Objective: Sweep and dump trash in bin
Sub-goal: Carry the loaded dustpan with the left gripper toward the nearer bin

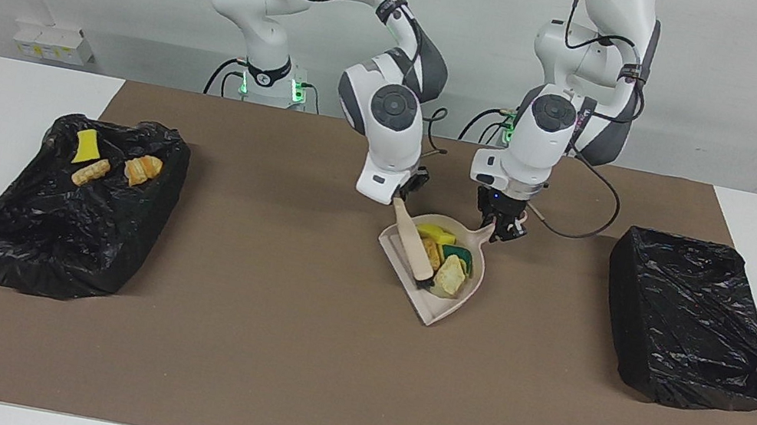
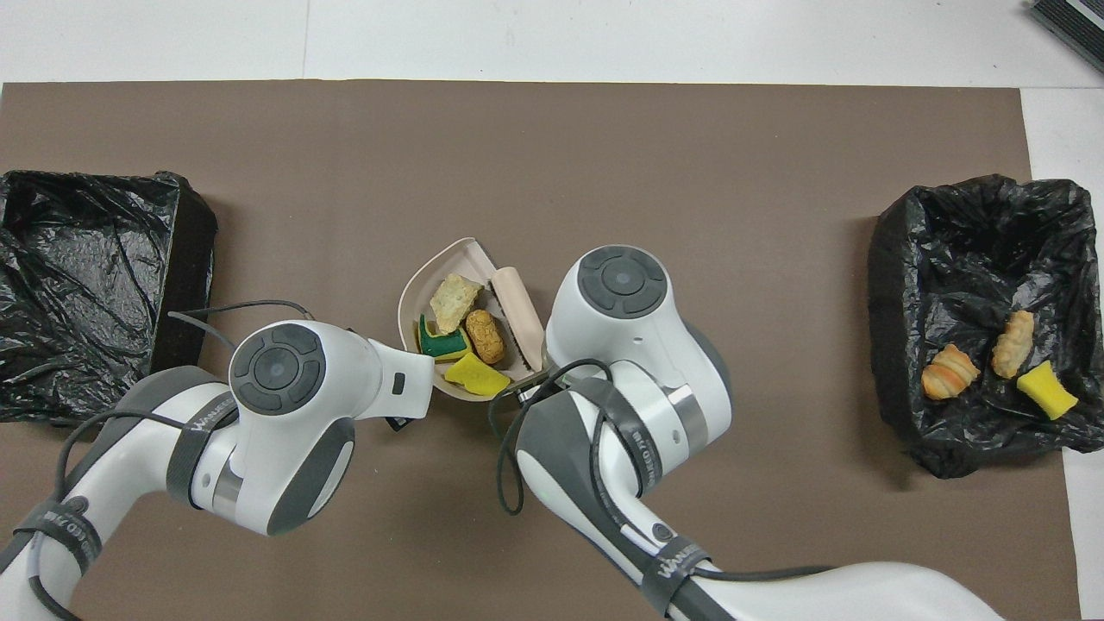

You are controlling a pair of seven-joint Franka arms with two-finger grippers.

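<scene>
With four trash scraps [image 1: 444,259] heaped in the dustpan [image 1: 443,310], pinched at its handle by the left gripper [image 1: 499,232], & the brush [image 1: 411,246] clamped by the right gripper [image 1: 403,197], a spill is risked if it's tilted en route to a bin [image 1: 692,330].

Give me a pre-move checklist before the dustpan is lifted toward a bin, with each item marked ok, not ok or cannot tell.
1. All four loose scraps inside the dustpan: ok.
2. No scraps left on the brown mat: ok.
3. Left gripper shut on the dustpan handle: ok.
4. Brush clear of the pan: not ok; the right gripper holds it with its head resting in the pan.
5. Bin at the left arm's end open to receive: ok.
6. Bin at the right arm's end already holds three scraps: ok.
</scene>
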